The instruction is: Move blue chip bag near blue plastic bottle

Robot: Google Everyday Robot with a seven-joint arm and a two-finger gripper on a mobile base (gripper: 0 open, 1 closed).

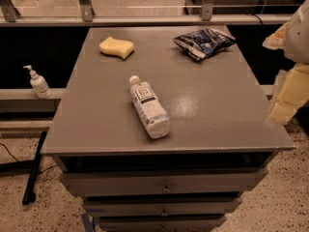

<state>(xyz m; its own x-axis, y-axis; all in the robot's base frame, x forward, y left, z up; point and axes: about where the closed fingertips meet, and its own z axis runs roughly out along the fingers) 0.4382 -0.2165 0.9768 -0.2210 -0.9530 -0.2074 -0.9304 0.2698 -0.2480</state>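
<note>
The blue chip bag [204, 41] lies at the far right of the grey tabletop [207, 105]. It is dark blue foil with white markings. The blue plastic bottle [148, 106] lies on its side near the middle of the table, white cap pointing away, pale blue-and-white label up. The bag and bottle are well apart. My gripper [288, 95] shows as pale blurred shapes at the right edge of the view, beside the table's right front corner, away from both objects and holding nothing that I can see.
A yellow sponge [116, 47] lies at the far left of the tabletop. A small white pump dispenser [37, 82] stands on a ledge left of the table. Drawers [164, 187] sit under the top. A window rail [145, 19] runs behind the table.
</note>
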